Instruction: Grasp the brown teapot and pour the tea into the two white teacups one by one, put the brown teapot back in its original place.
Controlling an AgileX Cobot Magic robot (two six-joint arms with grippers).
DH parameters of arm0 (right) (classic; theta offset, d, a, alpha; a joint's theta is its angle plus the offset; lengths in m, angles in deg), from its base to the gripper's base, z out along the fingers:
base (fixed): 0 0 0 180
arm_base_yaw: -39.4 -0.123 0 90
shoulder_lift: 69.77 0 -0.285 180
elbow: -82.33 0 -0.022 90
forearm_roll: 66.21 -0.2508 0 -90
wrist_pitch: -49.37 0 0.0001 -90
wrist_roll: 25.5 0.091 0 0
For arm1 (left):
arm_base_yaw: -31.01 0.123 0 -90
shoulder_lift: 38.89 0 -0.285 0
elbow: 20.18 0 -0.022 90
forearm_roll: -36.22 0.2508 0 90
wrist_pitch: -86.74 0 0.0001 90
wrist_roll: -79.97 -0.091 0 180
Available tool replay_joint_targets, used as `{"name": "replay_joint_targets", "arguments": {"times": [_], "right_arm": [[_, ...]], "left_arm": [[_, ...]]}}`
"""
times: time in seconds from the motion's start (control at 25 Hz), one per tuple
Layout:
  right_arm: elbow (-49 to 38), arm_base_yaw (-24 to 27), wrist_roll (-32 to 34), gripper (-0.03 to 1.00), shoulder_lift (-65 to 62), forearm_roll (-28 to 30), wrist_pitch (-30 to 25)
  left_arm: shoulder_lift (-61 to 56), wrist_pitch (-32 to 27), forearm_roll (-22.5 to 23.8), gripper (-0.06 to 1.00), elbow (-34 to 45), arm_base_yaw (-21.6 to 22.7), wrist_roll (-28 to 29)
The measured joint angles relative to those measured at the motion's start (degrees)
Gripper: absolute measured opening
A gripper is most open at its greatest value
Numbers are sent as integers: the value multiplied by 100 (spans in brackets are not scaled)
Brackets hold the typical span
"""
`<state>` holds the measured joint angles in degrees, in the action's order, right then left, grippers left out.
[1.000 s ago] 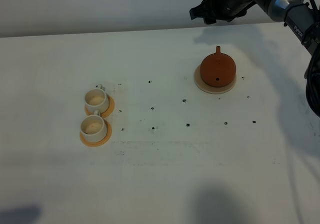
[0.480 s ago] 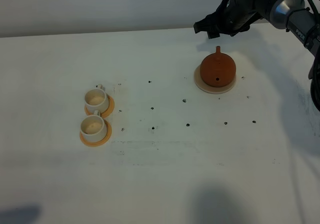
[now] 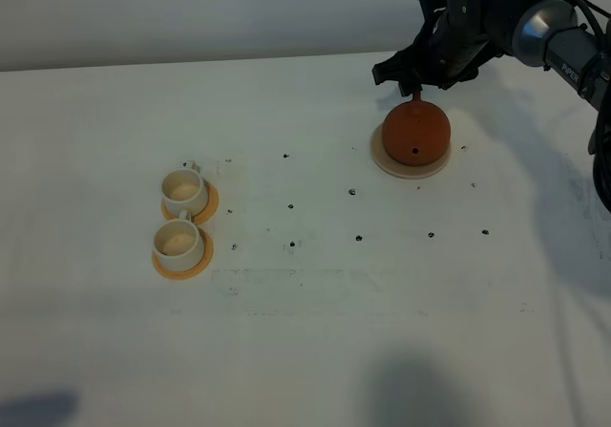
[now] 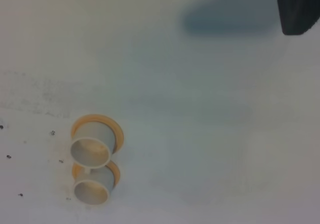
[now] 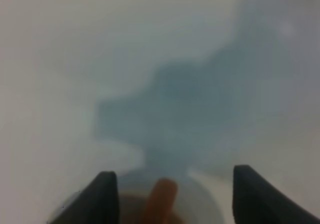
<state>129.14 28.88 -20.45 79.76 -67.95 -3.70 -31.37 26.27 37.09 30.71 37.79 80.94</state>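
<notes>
The right gripper (image 3: 412, 75) has come down over the round reddish-brown clay teapot (image 3: 416, 133), which sits on its pale beige disc coaster (image 3: 421, 172). The gripper's jaws stand apart, and the teapot's stub (image 5: 161, 196) points up between them.

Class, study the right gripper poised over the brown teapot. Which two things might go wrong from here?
1. The open right gripper brackets only the narrow stem of the brown teapot; such a small hold may let the pot swing or slip.
2. A low or off-centre approach might nudge the pot off its beige coaster.
</notes>
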Motion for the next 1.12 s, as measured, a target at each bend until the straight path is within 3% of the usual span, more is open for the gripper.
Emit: {"name": "replay_joint_targets", "arguments": {"times": [1.12], "right_arm": [[-44,42,-5,49,0,738,6]], "left_arm": [[0,0,0,27,0,0,0]]}}
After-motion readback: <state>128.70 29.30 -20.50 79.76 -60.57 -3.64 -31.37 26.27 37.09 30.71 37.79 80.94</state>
